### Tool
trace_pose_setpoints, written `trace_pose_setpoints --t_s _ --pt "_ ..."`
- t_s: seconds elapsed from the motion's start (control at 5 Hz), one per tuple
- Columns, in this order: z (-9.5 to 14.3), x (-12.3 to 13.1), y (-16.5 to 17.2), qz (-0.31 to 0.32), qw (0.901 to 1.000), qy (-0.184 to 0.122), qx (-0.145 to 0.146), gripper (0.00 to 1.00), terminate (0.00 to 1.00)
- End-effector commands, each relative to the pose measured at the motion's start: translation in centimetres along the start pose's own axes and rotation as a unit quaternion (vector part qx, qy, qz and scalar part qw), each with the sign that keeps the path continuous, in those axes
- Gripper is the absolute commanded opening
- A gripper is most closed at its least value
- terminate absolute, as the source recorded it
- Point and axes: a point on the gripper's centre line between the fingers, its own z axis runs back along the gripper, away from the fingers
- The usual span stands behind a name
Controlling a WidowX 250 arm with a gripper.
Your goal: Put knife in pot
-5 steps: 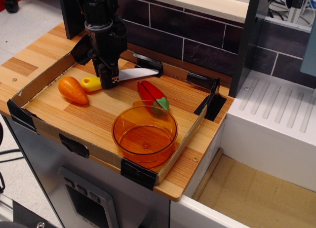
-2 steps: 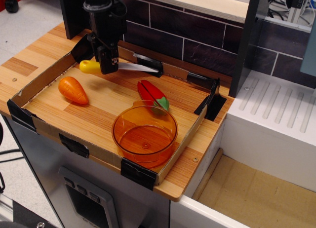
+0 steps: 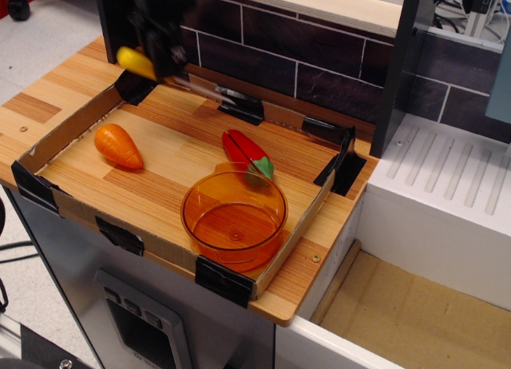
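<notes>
My gripper (image 3: 169,64) is high over the tray's back left corner, blurred by motion, and shut on the knife. The knife's yellow handle (image 3: 136,62) sticks out to the left and its white blade (image 3: 206,88) slants down to the right, well above the wood. The translucent orange pot (image 3: 234,216) stands empty at the tray's front right corner, far from the gripper.
An orange toy carrot (image 3: 118,145) lies at the tray's left. A red-and-green toy pepper (image 3: 247,155) lies just behind the pot. Low cardboard walls (image 3: 72,123) with black tape corners ring the wooden tray. A dark tiled wall (image 3: 319,57) stands behind; a white counter (image 3: 447,201) is to the right.
The gripper, shut on the knife, has lifted it off the tray floor and risen up and slightly left. Carrot, pepper and pot have not moved.
</notes>
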Motion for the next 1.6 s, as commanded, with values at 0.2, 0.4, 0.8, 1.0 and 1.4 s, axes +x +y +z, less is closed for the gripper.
trace_pose_setpoints --t_s 0.2,0.4,0.8,1.0,1.4 --pt "6.6 -2.1 -0.1 -0.016 0.9989 -0.044 0.008 0.00 0.00" --pt "7.2 -2.5 -3.1 -0.057 0.9973 -0.039 -0.024 0.00 0.00" --pt "7.0 -2.7 -10.6 -0.143 0.9868 -0.049 -0.059 0.00 0.00" --pt "5.8 -2.3 -13.0 -0.151 0.9843 -0.054 -0.073 0.00 0.00" --pt "1.9 -0.9 -17.2 -0.172 0.9792 -0.074 -0.079 0.00 0.00"
